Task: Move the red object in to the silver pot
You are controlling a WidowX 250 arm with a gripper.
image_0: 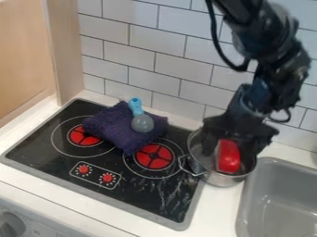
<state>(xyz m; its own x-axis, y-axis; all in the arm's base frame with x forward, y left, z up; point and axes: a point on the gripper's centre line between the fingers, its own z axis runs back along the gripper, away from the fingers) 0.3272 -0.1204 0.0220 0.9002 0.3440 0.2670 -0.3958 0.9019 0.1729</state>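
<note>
Over the silver pot point(221, 179), at the right of the view, my gripper point(228, 150) hangs down from the upper right. It is shut on the red object point(229, 157), with one dark finger at each side of it. The red object stands upright, slightly tilted, within the outline of the pot's opening. Whether its lower end touches the pot's inside cannot be seen. The gripper covers the back and right parts of the pot's rim.
A dark purple cloth point(117, 127) lies bunched on the black stove point(53, 159), with a blue-handled spoon-like tool point(142, 121) on top. The grey sink point(278, 199) lies right of the pot. A tiled wall point(148, 60) rises behind, and a wooden panel point(62, 51) stands at left.
</note>
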